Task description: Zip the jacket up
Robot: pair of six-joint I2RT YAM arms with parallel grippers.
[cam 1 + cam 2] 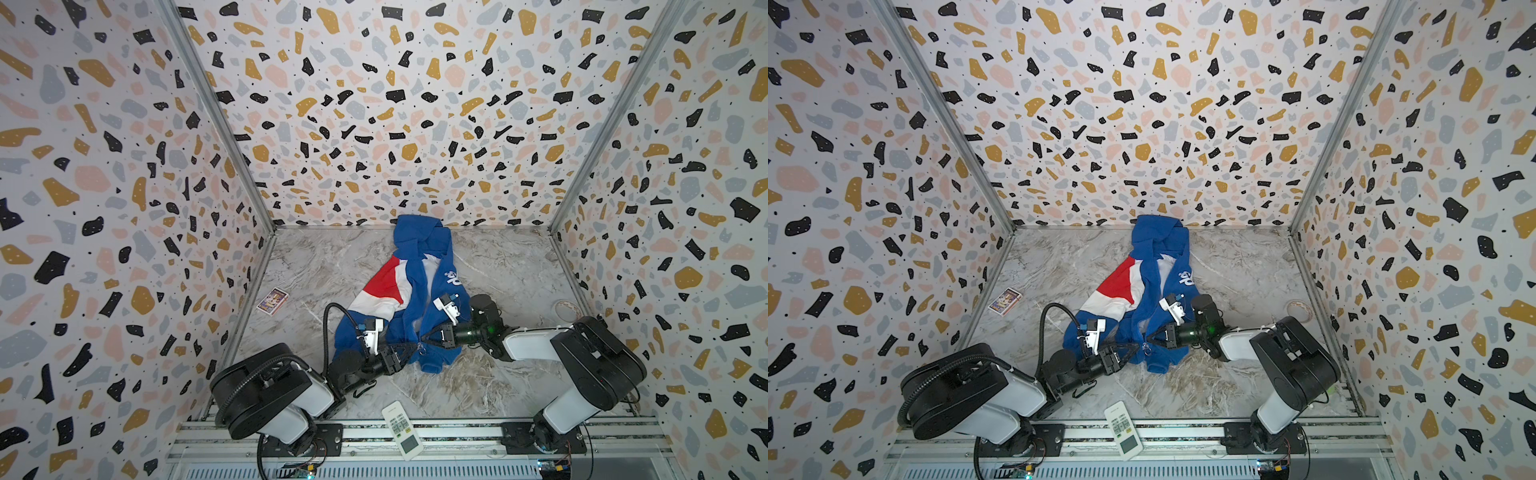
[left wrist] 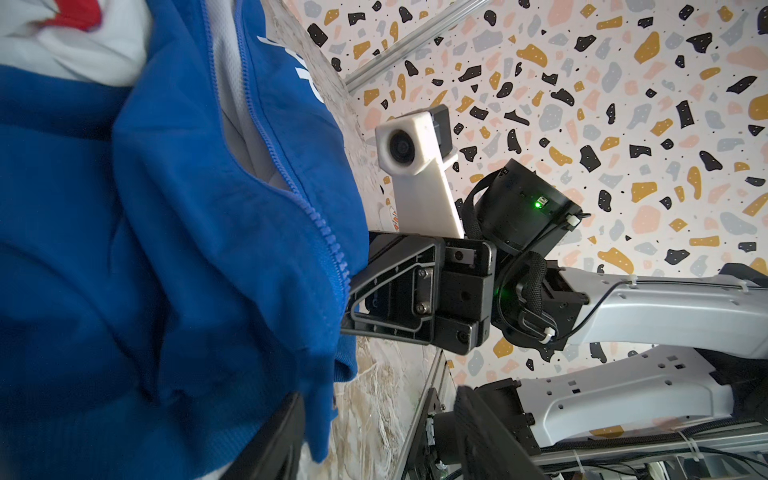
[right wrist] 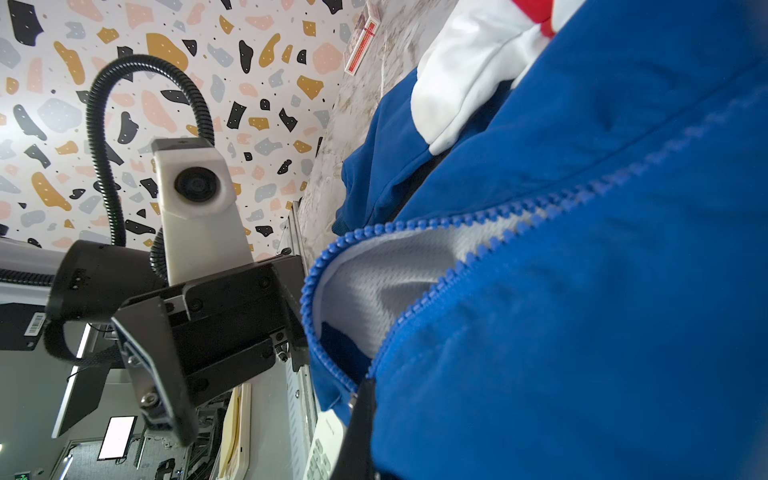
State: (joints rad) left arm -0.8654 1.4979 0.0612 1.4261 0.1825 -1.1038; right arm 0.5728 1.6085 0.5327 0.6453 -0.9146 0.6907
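Between the tips of the two end effectors, on the marble desk [image 1: 511, 374], lies the lower front of the jacket [image 1: 415, 286], a small royal-blue hooded one with red and white bands. The left end effector [image 1: 409, 348] reaches in from one side and the right end effector [image 1: 426, 338] from the opposite side. Their tips almost meet at the lower end of the zipper [image 3: 419, 301], just above the hem. A small metal ring pull [image 1: 422, 351] hangs just below that meeting point in both top views.

The right end effector is closed, pinching the jacket's blue front edge beside the zipper teeth. The left end effector's jaws stand apart in the right wrist view. Blue hem fabric drapes over one finger [image 2: 274, 436], and whether the jaws clamp the cloth cannot be told.

Beyond both end effectors the zipper is undone, its two rows of teeth parted over pale grey mesh lining, and the jacket stretches away to its hood by the back wall. White lettering [image 1: 453, 279] sits on the panel past the right end effector, and the red and white bands lie past the left one.

Behind the left end effector, toward its arm's base, a white remote control [image 1: 402, 430] lies at the desk's near edge. Well off to that end effector's outer side sits a playing-card box [image 1: 272, 300].
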